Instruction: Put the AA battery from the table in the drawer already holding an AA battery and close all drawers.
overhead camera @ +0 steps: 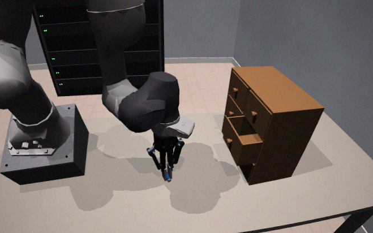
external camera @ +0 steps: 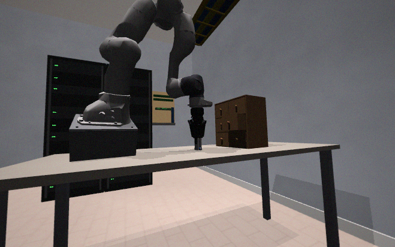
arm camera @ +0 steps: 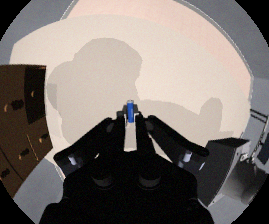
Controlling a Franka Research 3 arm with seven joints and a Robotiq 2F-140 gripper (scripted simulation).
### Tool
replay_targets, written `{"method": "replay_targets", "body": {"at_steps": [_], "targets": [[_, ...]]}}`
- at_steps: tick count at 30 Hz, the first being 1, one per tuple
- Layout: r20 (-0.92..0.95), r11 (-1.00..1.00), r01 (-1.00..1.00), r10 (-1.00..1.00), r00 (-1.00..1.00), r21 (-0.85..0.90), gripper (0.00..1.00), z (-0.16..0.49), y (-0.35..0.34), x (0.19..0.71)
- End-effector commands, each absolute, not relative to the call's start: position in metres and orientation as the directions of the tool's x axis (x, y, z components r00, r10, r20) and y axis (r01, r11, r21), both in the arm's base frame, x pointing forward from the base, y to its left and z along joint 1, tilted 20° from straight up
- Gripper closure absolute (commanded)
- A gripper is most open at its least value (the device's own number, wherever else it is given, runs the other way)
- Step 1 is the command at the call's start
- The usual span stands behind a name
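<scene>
The AA battery [overhead camera: 168, 176] [arm camera: 130, 111], blue with a silvery end, lies at table level between the fingertips. My gripper [overhead camera: 167, 173] [external camera: 198, 147] [arm camera: 130, 110] points straight down and is shut on it, one finger on each long side. The brown chest [overhead camera: 280, 89] [external camera: 256, 122] [arm camera: 0, 85] stands upright on the table, to the right of the gripper in the top and exterior views. Its middle-row right drawer [overhead camera: 248, 151] [external camera: 233, 125] is pulled out. No battery shows in its visible part; the rest of its inside is hidden. The other drawers look pushed in.
The arm's base block [overhead camera: 42, 173] [external camera: 103, 144] stands on the table [overhead camera: 129, 211] [external camera: 168, 160] at the left. The open drawer juts from the chest front toward the gripper, with a gap between them. A dark server rack [overhead camera: 74, 63] [external camera: 79, 70] stands behind the table.
</scene>
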State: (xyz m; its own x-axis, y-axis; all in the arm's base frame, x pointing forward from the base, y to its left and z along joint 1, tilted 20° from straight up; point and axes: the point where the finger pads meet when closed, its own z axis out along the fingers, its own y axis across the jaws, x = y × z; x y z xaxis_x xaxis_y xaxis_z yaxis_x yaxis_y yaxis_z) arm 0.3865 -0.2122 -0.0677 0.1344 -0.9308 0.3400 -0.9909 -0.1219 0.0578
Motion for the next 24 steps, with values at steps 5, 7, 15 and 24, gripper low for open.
{"method": "replay_targets", "body": {"at_steps": [5,7,15,24], "targets": [[0.342,-0.121,-0.991,-0.93,0.134,0.061,0.94,-0.036,-0.202,0.387],[0.342,-0.121,-0.991,-0.93,0.134,0.061,0.94,-0.02,-0.196,0.387],[0.342,-0.121,-0.991,-0.93,0.134,0.061,0.94,0.016,-0.182,0.388],[0.342,-0.121,-0.991,-0.93,0.134,0.061,0.94,0.019,-0.181,0.388]]}}
